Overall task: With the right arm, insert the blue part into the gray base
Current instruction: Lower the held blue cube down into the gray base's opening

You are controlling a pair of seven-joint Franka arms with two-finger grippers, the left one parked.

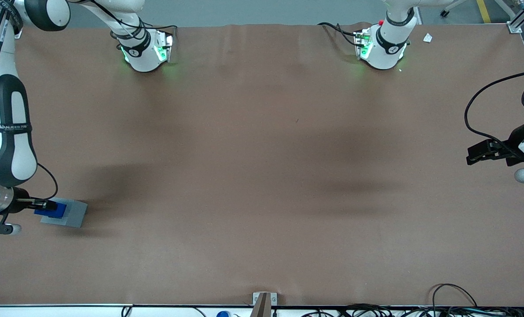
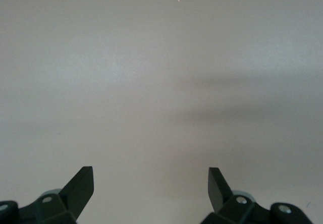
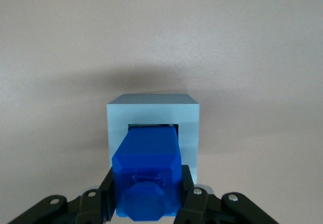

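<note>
Blue part (image 3: 147,176) pinched in the claw (image 3: 149,196), lower end at the recess of the gray base (image 3: 153,114).

Seen from the front: claw (image 1: 42,205) low over the gray base (image 1: 70,215), far toward the working arm's end of the brown worktop (image 1: 262,176) and in its nearer half, closed on the blue part (image 1: 54,209) at two sides. From the right wrist: black fingers (image 3: 194,196) pressed against the blue part, its lower end just inside the square recess, most of its body above the rim. Right arm (image 1: 9,145) bent down over the spot.
</note>
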